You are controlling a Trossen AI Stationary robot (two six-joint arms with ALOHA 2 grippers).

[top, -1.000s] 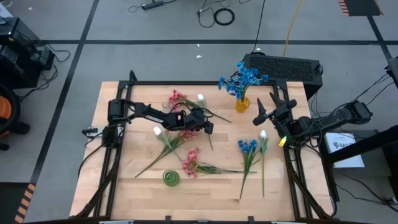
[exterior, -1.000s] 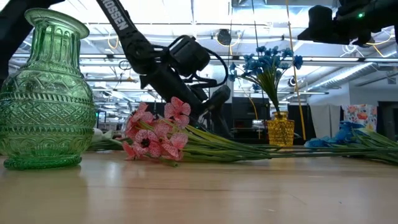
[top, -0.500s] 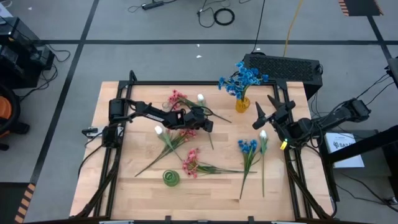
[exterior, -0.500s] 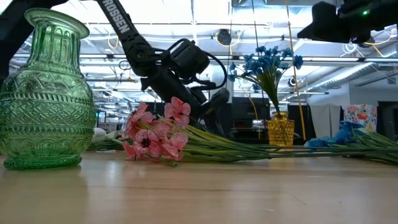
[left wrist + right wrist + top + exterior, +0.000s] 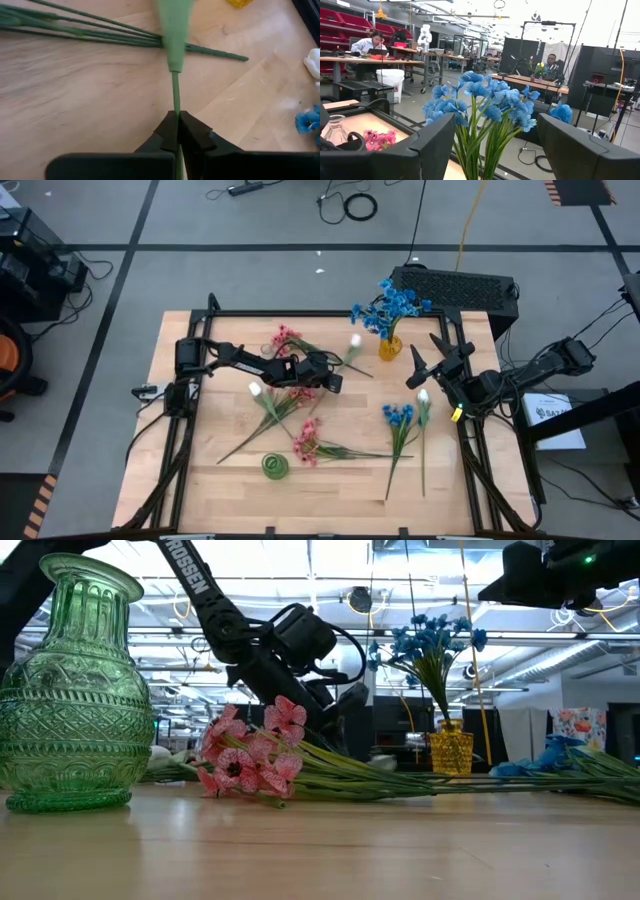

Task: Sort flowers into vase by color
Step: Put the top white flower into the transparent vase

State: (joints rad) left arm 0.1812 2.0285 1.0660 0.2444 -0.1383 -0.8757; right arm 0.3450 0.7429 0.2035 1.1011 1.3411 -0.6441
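Right now the left gripper (image 5: 178, 125) is pinched fully shut on a thin green stem (image 5: 175, 92) — in its wrist view the stem runs straight out from between the two dark fingers (image 5: 165, 131) and thickens into a broader green sheath farther along. Seen from above, that gripper (image 5: 335, 381) sits near the middle of the table (image 5: 460, 490), and the white flower (image 5: 354, 341) on the held stem is raised toward one o'clock of it, blurred. At eleven o'clock from the gripper lies a pink sprig (image 5: 284, 337); at about eight o'clock lies another white flower (image 5: 254, 390) with its stem trailing toward the near right. At six o'clock a second pink sprig (image 5: 307, 440) lies flat, and just beyond it at seven o'clock stands the green glass vase (image 5: 275, 466). Farther out at three to four o'clock lie a blue sprig (image 5: 397, 416) and a white flower (image 5: 424, 396) side by side. At two o'clock the yellow vase (image 5: 389, 347) already holds a bunch of blue flowers (image 5: 390, 306). The right gripper (image 5: 437, 355) hovers just right of that yellow vase — fingers spread wide, holding nothing.
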